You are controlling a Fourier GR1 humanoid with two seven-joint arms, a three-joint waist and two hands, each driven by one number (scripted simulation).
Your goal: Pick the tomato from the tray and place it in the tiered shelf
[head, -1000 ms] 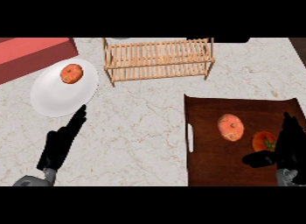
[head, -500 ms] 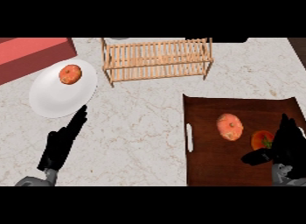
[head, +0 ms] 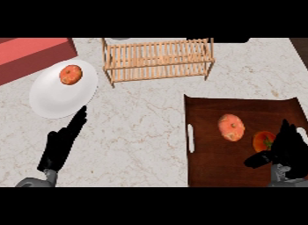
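The tomato (head: 262, 140), orange-red with a green stem, lies on the dark brown tray (head: 247, 110) at the lower right. Beside it to the left rests a paler orange fruit (head: 231, 127). My right hand (head: 290, 151) hovers over the tray just right of the tomato, partly hiding it; its fingers are slightly curled and the thumb sticks out left, below the tomato. The wooden tiered shelf (head: 158, 59) stands at the top centre. My left hand (head: 64, 143) rests open at the lower left, fingers pointing up toward a white plate.
A white plate (head: 56, 99) at the upper left carries an orange fruit (head: 71, 74). A red block (head: 27, 57) sits in the top left corner. Marble counter (head: 144, 127) stretches between the plate and the tray.
My right hand has stayed nearly in place, just right of the tomato. The left hand has stayed put.
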